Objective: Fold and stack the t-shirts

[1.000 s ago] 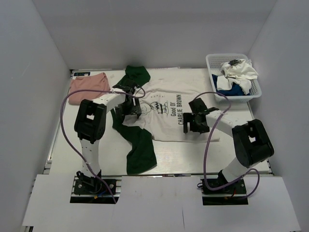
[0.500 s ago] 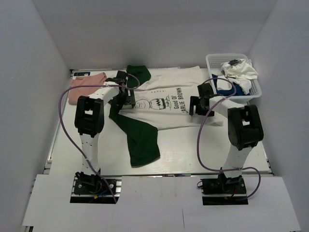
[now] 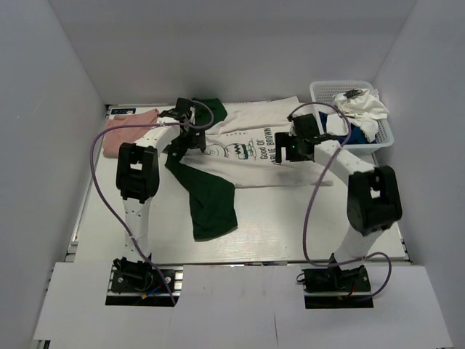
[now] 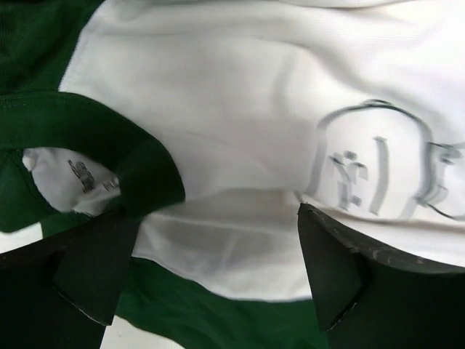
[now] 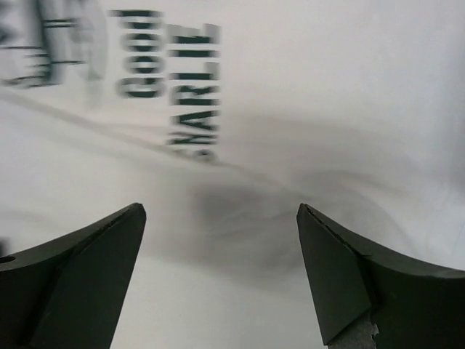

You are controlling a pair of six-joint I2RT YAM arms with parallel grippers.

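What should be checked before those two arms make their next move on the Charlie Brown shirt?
1. The left tool is open and holds nothing: ok.
2. The right tool is open and holds nothing: ok.
3. The Charlie Brown shirt lies flat: not ok. Its near green sleeve is spread out, but the body is wrinkled.
4. The tools touch the cloth: cannot tell.
5. The pink shirt lies apart from the work: ok, at the far left.
6. The basket is clear of the right arm: cannot tell, since the arm reaches close by it.

Left arm (image 3: 138, 174) and right arm (image 3: 372, 200) reach forward, jaws wide apart.
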